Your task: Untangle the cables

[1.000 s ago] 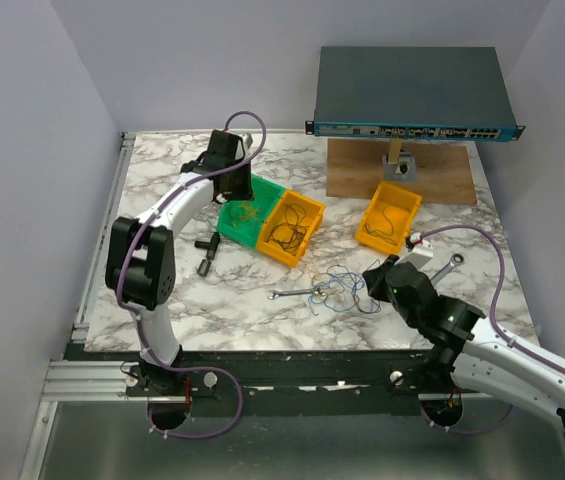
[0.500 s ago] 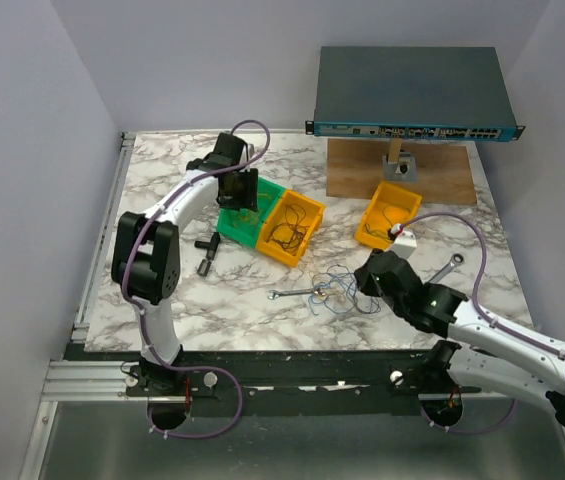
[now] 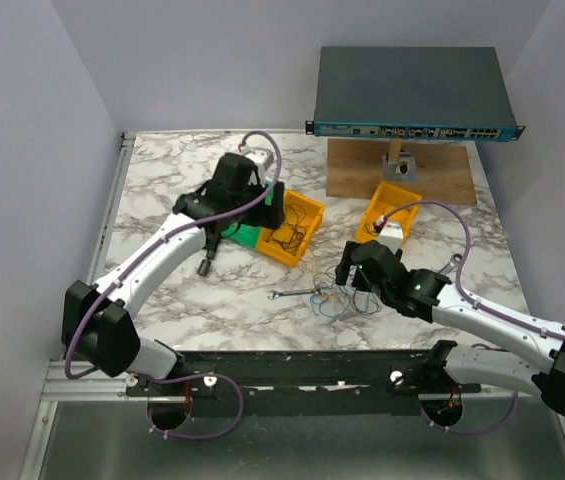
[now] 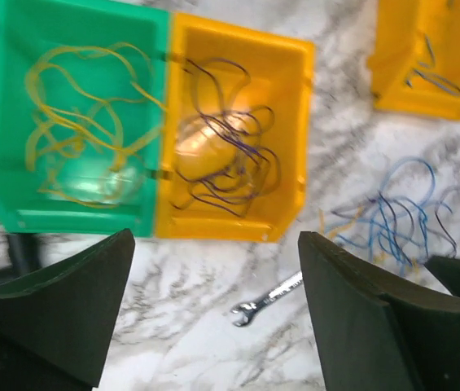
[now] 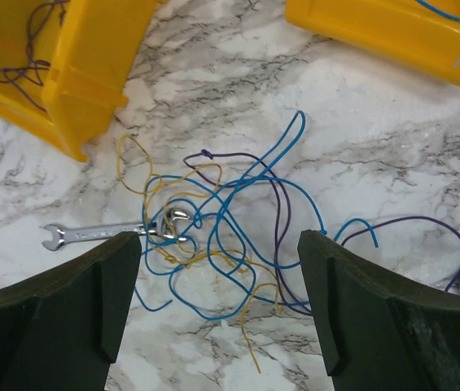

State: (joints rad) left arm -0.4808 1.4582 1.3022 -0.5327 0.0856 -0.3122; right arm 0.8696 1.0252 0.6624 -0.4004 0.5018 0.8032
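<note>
Left gripper (image 4: 213, 244) and right gripper (image 5: 219, 244) have just spread wide, empty, the right poised over the still-tangled cables (image 5: 213, 220).

No readable text, labels or numbers

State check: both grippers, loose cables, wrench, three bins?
left gripper: open, empty, above the bins.
right gripper: open, empty, over the tangle.
cables: tangled on the table.
wrench: lying flat, one end under the tangle.
green bin: holds yellow wires.
middle yellow bin: holds dark wires.
right yellow bin: holds some blue wire.
</note>
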